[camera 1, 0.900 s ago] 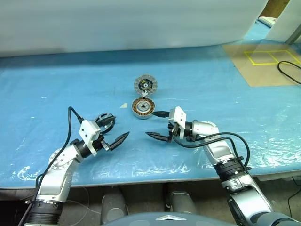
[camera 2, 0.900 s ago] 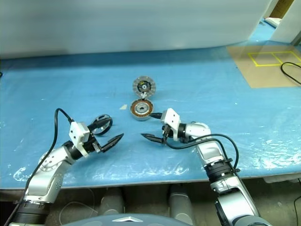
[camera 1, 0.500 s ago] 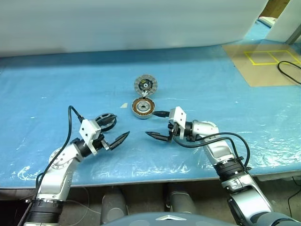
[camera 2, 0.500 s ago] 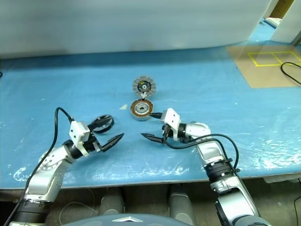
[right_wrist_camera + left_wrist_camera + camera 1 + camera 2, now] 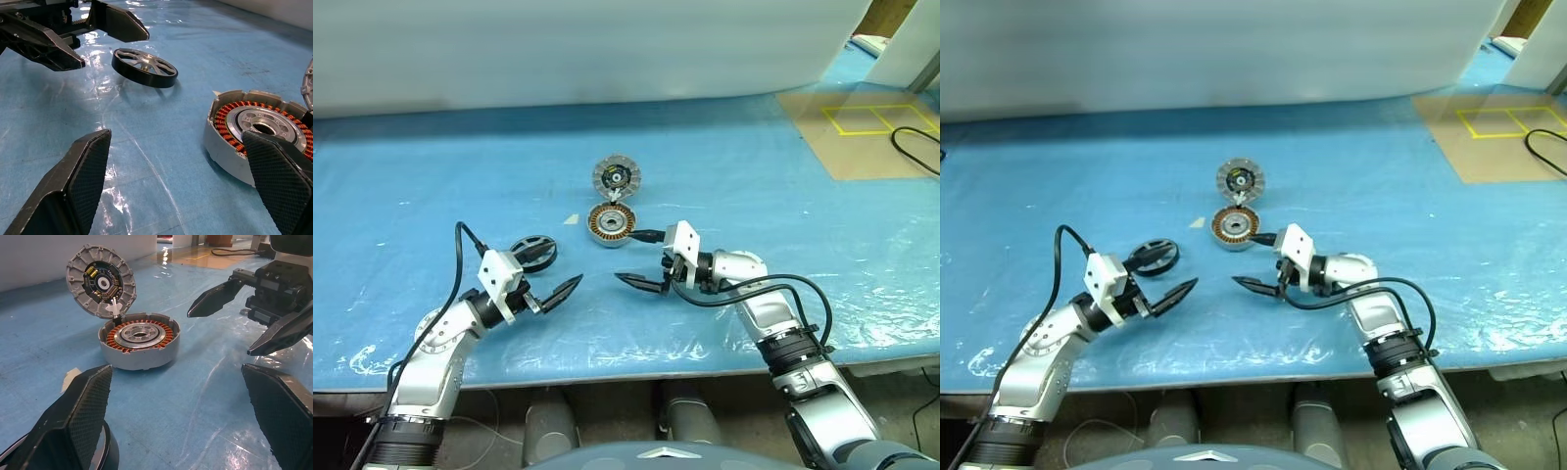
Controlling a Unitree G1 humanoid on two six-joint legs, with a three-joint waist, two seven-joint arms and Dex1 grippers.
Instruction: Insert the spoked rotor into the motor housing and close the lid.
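Note:
The black spoked rotor [image 5: 533, 252] lies on the blue sheet beside the far finger of my left gripper [image 5: 563, 266], which is open and holds nothing. The motor housing [image 5: 611, 223] sits mid-table with its copper windings [image 5: 139, 333] showing. Its ribbed lid [image 5: 616, 177] stands open at the far edge. My right gripper [image 5: 626, 257] is open and empty just in front of the housing, pointing left toward the left gripper. In the right wrist view the rotor [image 5: 144, 67] rests near the left gripper [image 5: 115, 50], and the housing [image 5: 222, 147] is close by.
A small scrap of tape [image 5: 571, 219] lies left of the housing. A brown board [image 5: 862, 132] with a yellow taped square and a black cable [image 5: 911, 147] are at the far right. A white panel [image 5: 587, 49] closes the back. The table's front edge [image 5: 607, 367] runs below both grippers.
The rotor, earlier tilted up by the left gripper's far finger, now lies flatter on the sheet. Both arms have hardly moved.

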